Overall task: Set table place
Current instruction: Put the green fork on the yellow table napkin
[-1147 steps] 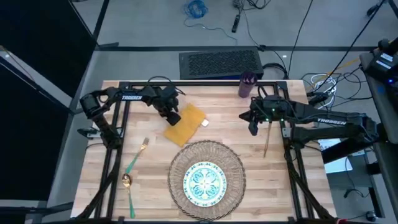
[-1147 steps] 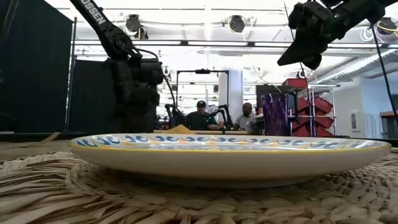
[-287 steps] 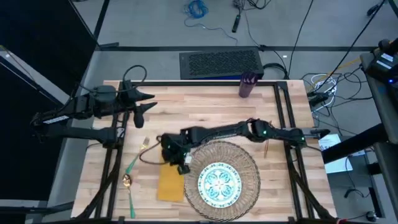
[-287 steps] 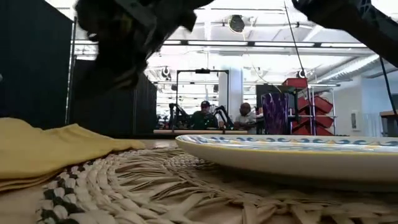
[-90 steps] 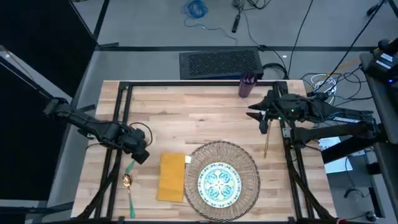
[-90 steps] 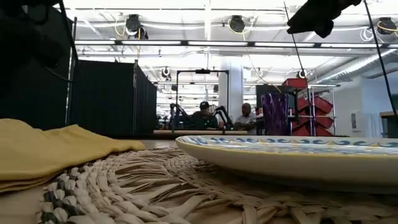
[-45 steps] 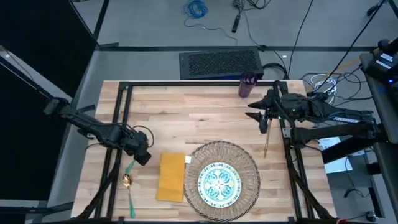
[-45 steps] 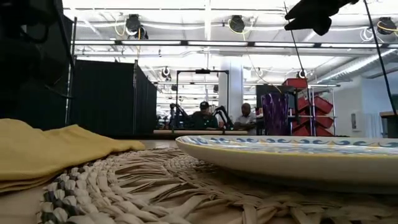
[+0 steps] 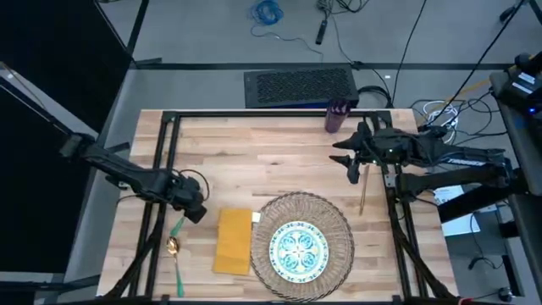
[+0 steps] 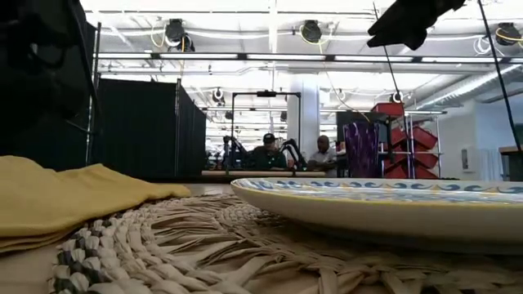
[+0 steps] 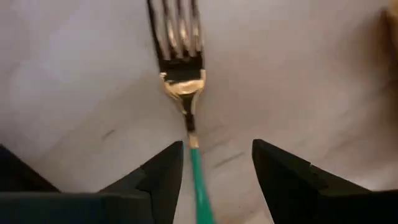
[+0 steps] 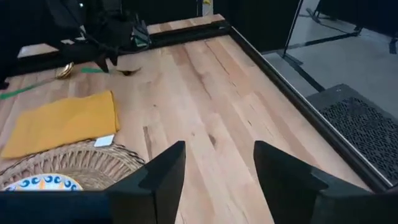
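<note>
Plate (image 9: 297, 248), placemat (image 9: 330, 213) and napkin (image 9: 233, 241) are placed. My left end effector (image 11: 214, 165) straddles the fork (image 11: 184, 87), spread; the right end effector (image 12: 216, 163) waits, spread. Spoon (image 9: 174, 252), knife (image 9: 362, 195) and cup (image 9: 336, 116) remain.

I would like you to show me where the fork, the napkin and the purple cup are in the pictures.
fork (image 11: 181, 81): left wrist view, on the gold neck just below the tines.
napkin (image 9: 234, 241): high view, on the middle of the yellow cloth.
purple cup (image 9: 335, 117): high view, on its side wall.
</note>
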Robot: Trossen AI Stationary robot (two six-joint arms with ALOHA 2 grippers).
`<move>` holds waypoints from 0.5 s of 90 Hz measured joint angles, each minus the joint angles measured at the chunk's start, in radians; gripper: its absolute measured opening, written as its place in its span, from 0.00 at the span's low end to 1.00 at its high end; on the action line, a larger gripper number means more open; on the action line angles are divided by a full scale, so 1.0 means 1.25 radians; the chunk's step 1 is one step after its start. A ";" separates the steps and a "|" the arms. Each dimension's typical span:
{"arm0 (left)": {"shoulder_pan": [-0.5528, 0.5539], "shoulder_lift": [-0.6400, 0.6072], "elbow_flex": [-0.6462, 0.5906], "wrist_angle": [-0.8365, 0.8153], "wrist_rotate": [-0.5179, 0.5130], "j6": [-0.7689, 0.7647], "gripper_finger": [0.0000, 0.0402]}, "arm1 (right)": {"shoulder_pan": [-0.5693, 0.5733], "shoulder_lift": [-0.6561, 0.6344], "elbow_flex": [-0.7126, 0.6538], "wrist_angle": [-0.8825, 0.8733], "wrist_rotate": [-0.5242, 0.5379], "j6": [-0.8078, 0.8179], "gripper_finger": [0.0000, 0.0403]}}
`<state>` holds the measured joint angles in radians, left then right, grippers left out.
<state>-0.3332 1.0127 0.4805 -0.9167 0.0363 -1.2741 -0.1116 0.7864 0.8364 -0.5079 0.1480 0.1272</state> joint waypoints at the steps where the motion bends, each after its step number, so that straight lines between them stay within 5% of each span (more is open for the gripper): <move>1: 0.000 0.002 0.000 0.001 0.000 0.000 0.44 | 0.000 0.000 0.000 0.000 -0.003 0.000 0.44; 45: 0.000 0.119 0.000 0.050 -0.025 -0.004 0.44 | 0.002 -0.004 0.000 -0.042 -0.041 -0.027 0.44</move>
<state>-0.3332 1.1611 0.4805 -0.8543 0.0047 -1.2785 -0.1086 0.7818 0.8364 -0.5607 0.0967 0.0933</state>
